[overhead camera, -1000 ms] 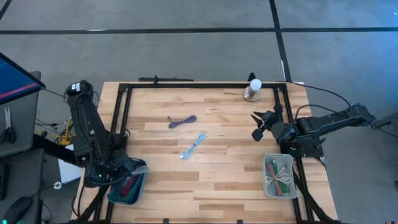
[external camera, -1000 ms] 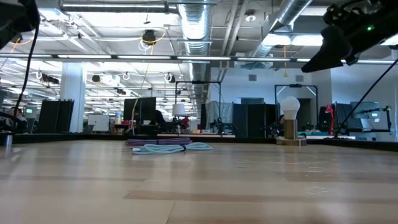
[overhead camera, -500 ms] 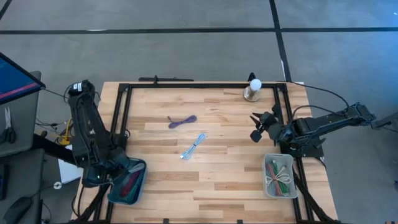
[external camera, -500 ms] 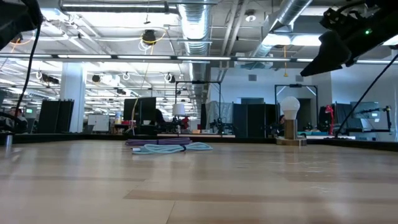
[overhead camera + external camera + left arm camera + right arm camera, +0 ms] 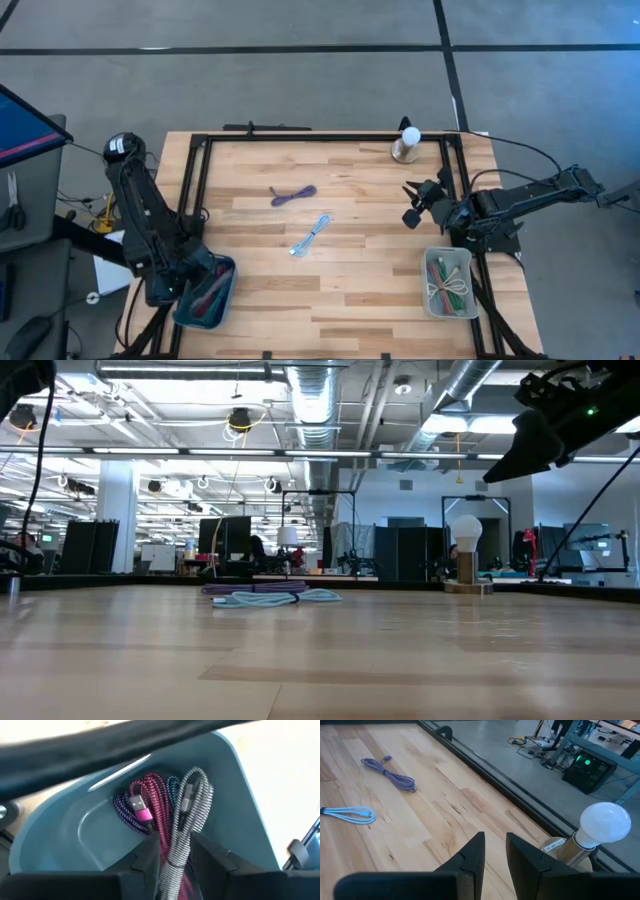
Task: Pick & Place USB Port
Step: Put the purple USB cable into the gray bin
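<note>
A blue bin [image 5: 212, 300] stands at the table's near left corner and holds several coiled USB cables, among them a pink one [image 5: 147, 795] and a grey-white braided one [image 5: 195, 795]. My left gripper [image 5: 190, 278] is down at the bin, opening to let go of the grey-white cable. A purple cable [image 5: 293, 195] and a light-blue cable [image 5: 312, 235] lie flat on the table's middle. My right gripper [image 5: 410, 203] hovers above the table's right side, empty, with a narrow gap between its fingers [image 5: 475, 860]. My left gripper has the grey-white cable between its two opening fingers at a straight stretch [image 5: 175, 852] just below the cable's looped end. The looped end [image 5: 197, 785] lies in the bin beside the pink cable. How deep the cable sits between the fingers does not show.
A lamp with a white bulb [image 5: 407, 145] stands at the far right of the table. A grey bin [image 5: 448, 283] with several cables stands at the near right. A black frame [image 5: 300, 137] runs along the table's edges. Bare wood lies around the two loose cables.
My right gripper has stayed in place, at the same height. My left arm has shifted slightly over the blue bin.
</note>
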